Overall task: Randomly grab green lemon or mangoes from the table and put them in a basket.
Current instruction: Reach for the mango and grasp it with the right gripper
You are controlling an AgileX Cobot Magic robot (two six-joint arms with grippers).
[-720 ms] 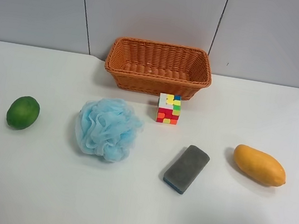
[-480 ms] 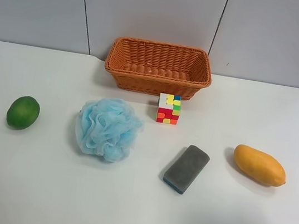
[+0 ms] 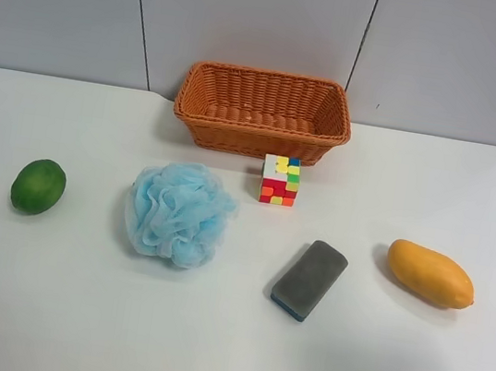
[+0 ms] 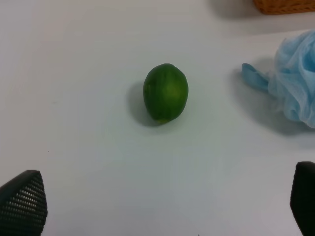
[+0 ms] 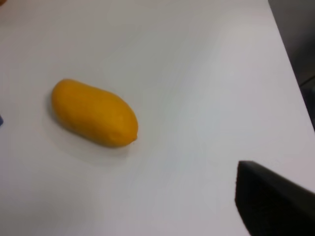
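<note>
The green lemon (image 3: 39, 186) lies on the white table (image 3: 71, 308) at the exterior high view's left. The orange-yellow mango (image 3: 430, 274) lies at that view's right. The wicker basket (image 3: 257, 137) stands empty at the back middle. No arm shows in that view. In the left wrist view the lemon (image 4: 166, 92) lies ahead of my left gripper (image 4: 162, 201), which is open and empty with its fingertips (image 4: 22, 201) far apart. In the right wrist view the mango (image 5: 93, 113) lies apart from the one dark finger (image 5: 270, 201) that shows; nothing is held.
A blue mesh puff (image 3: 177, 212), a colourful cube (image 3: 280, 180) and a grey sponge (image 3: 310, 279) lie between the two fruits, in front of the basket. The puff (image 4: 295, 83) is close beside the lemon. The table's edge (image 5: 290, 64) runs well away from the mango.
</note>
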